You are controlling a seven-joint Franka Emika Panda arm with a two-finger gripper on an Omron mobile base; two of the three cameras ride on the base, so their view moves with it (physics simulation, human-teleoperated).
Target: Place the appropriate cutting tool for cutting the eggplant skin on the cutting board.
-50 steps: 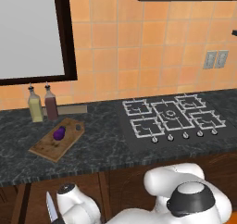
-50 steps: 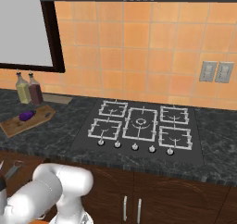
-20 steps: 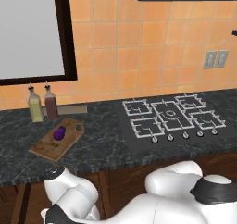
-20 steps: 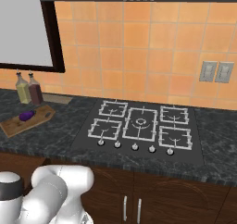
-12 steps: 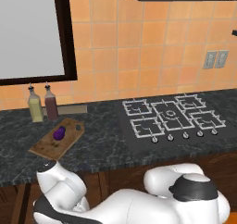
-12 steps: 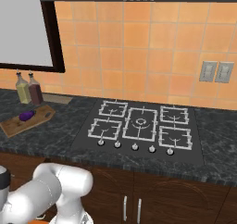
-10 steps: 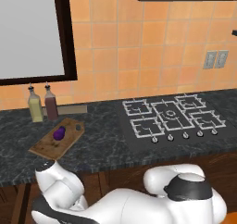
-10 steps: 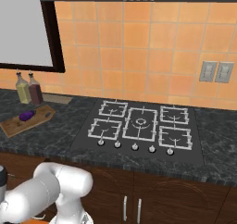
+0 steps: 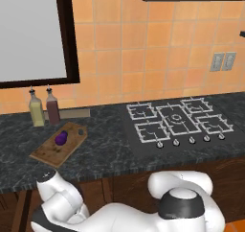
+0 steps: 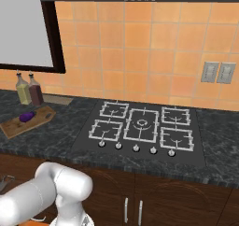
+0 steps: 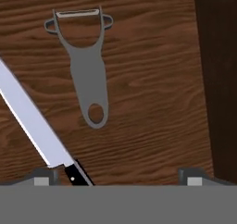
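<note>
The robot's gripper (image 11: 118, 177), its two small dark fingertips set wide apart and holding nothing, looks straight down on a brown wood-grain surface. Ahead of the open jaws and between them lies the small all-grey peeler (image 11: 85, 63), flat on the wood, its rounded head farthest from the gripper and its handle with an oval hole pointing back toward it. Just beside the left fingertip, a long silver-bladed knife with a black handle (image 11: 34, 121) runs diagonally, apart from the peeler. Up on the dark speckled stone counter (image 9: 110, 149), the small glossy dark-purple eggplant (image 9: 61, 138) rests on the brown wooden rectangular cutting board (image 9: 50, 149).
</note>
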